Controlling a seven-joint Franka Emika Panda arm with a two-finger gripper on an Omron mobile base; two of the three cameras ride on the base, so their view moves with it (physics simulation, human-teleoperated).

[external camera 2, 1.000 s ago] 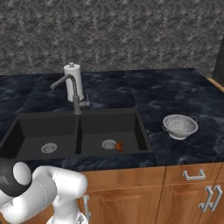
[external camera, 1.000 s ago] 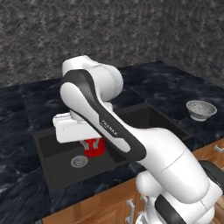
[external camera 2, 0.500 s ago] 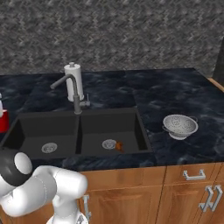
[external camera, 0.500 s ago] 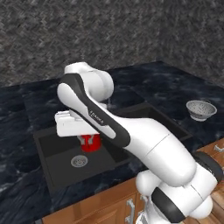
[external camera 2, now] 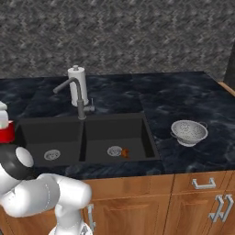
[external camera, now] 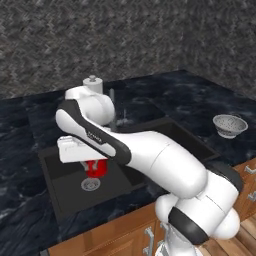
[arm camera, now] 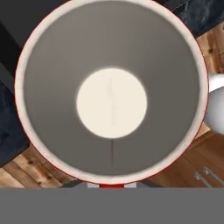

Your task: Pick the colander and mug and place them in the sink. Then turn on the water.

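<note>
Mug, the small red cylindrical cup with a white inside [external camera: 94, 168], hangs in our left base view just under the white hand of our arm, over the left basin of the dark rectangular two-basin sink [external camera: 60, 172], a little above that basin's round silver drain [external camera: 90, 185]. Our gripper [external camera: 93, 165] is hidden there by the hand and the cup, so from this side we cannot tell how the fingers stand, though the cup touches no surface. Far to the right, the silver-grey perforated metal colander [external camera: 230, 125] sits upright on the black marble counter [external camera: 200, 102], well apart from the sink. A slim dark upright faucet [external camera: 113, 110] rises behind the basins, with a white paper-towel roll [external camera: 93, 85] beside it. In our right base view the mug [external camera 2: 6, 133] shows at the left edge as a red band below a white part of the hand, beside the sink [external camera 2: 137, 133]. Both basins show silver drains [external camera 2: 52, 155], and a small orange-brown object [external camera 2: 125, 152] lies next to the right one. The colander [external camera 2: 189, 132] rests on the counter [external camera 2: 183, 101] to the right of the sink, and the faucet [external camera 2: 79, 97] stands behind the divider. In our hand view we look straight down into the mug [arm camera: 65, 52]: a thin red rim, a grey shaded wall and a pale round bottom, with wooden floor and dark counter around it; the fingers are hidden here too.
</note>
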